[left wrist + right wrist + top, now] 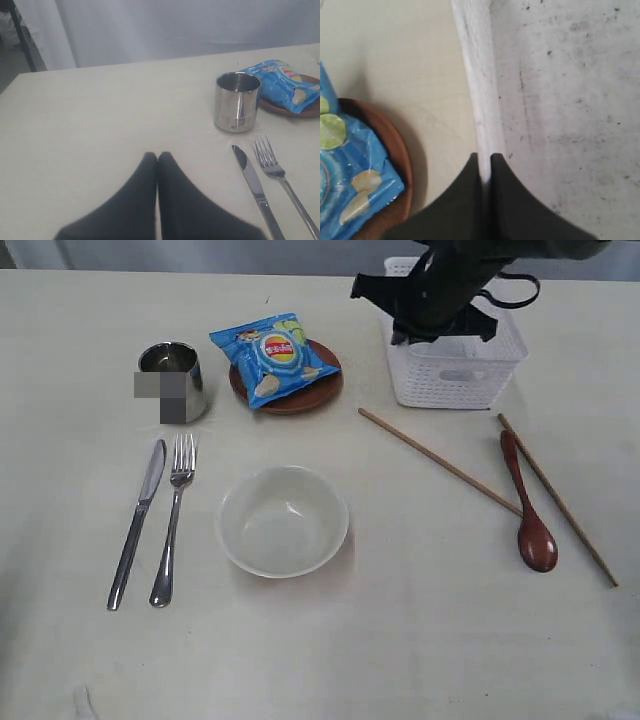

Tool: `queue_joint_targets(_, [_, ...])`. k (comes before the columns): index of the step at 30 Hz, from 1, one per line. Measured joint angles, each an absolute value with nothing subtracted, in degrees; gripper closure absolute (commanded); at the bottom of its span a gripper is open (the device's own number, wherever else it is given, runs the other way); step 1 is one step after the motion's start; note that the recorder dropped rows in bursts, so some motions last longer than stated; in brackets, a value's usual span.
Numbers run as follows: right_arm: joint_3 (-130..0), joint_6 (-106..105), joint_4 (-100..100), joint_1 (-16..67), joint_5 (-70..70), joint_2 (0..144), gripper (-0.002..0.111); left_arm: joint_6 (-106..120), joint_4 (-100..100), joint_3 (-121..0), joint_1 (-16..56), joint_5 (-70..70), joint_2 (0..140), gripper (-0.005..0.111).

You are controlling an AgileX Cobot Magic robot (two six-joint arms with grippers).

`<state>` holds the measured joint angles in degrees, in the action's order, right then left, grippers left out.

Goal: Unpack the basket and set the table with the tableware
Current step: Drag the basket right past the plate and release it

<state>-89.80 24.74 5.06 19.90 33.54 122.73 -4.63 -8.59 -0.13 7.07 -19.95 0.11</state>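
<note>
While the right gripper (484, 157) pinches the rim of the white basket (455, 375) on the side facing the plate (322, 393), at the table's (400, 640) far edge, the left gripper (157, 155) hangs closed and empty near the cup (237, 101), knife (252, 185) and fork (275, 170).

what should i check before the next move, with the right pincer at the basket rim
1. Right pincer grip on the basket: shut, with the rim between its fingers. Ok.
2. Basket unpacked: the floor seen in the right wrist view is bare, but the arm hides the rest. Cannot tell.
3. Left pincer out of the way: shut and empty, over the table beside the knife. Ok.
4. Brown plate free: the blue chip bag lies on it. Not ok.
5. Chopsticks paired: they lie apart, with the wooden spoon between them. Not ok.
</note>
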Motion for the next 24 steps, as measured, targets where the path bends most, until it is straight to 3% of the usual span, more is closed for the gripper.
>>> queue_joint_targets(10, [-89.8, 25.54, 4.71, 20.53, 42.79, 121.11, 0.109, -4.63, -8.59, -0.13, 7.07, -19.95, 0.11, 0.107])
queue_joint_targets(24, [-89.8, 25.54, 6.65, 23.99, 42.38, 121.03, 0.108, -4.63, -8.59, -0.13, 7.07, -19.95, 0.11, 0.107])
